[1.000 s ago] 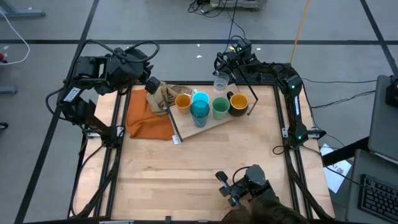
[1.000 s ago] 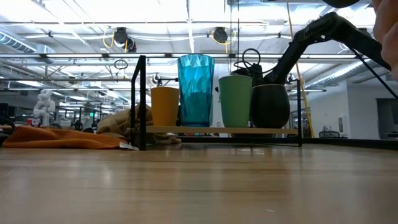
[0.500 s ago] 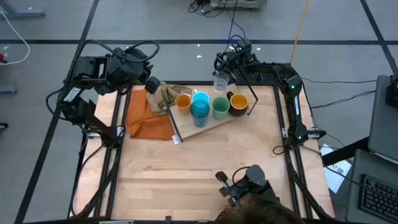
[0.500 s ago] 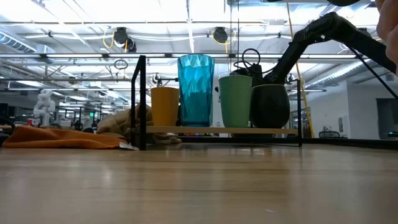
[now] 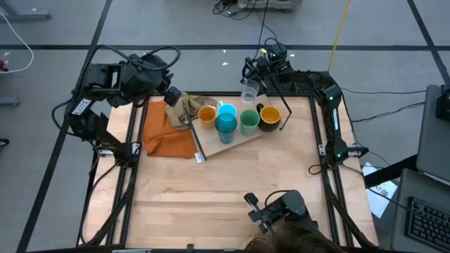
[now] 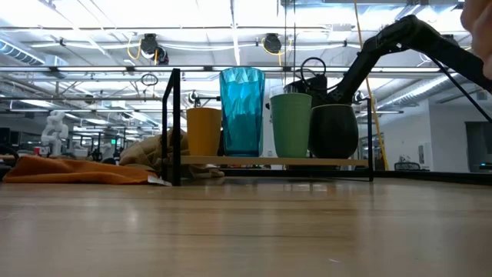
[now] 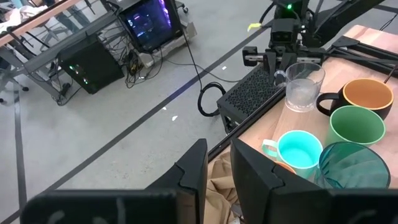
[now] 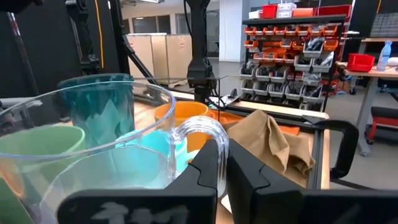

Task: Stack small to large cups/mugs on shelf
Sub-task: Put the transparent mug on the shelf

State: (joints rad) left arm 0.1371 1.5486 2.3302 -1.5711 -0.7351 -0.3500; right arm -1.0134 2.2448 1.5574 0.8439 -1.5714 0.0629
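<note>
Seen from above, the left gripper [image 5: 171, 95] waits at the table's far left corner, just beside a crumpled tan cloth [image 5: 185, 107]. Its fingers [image 7: 193, 171] stand slightly spread, with nothing between them. Under and left of the tan cloth lies an orange cloth [image 5: 166, 131].

Next comes the shelf [image 5: 242, 138], a light wooden board on thin black legs, set at a slant on the table [image 5: 225, 190]. On it, left to right, stand an orange cup [image 5: 207, 114], a tall teal tumbler [image 5: 225, 128], a green cup [image 5: 249, 121] and a black mug [image 5: 269, 117] with a yellow-orange inside. A light-blue mug [image 5: 226, 110] sits just behind the tumbler; from the low view it is hidden.

Farther right, at the table's far edge, the right gripper [image 5: 255, 78] holds a clear glass mug [image 5: 248, 90] in the air behind the row. Its fingers [image 8: 208, 163] pinch the clear handle. The glass appears to hang clear of the shelf, though the overhead angle makes that hard to judge.
</note>
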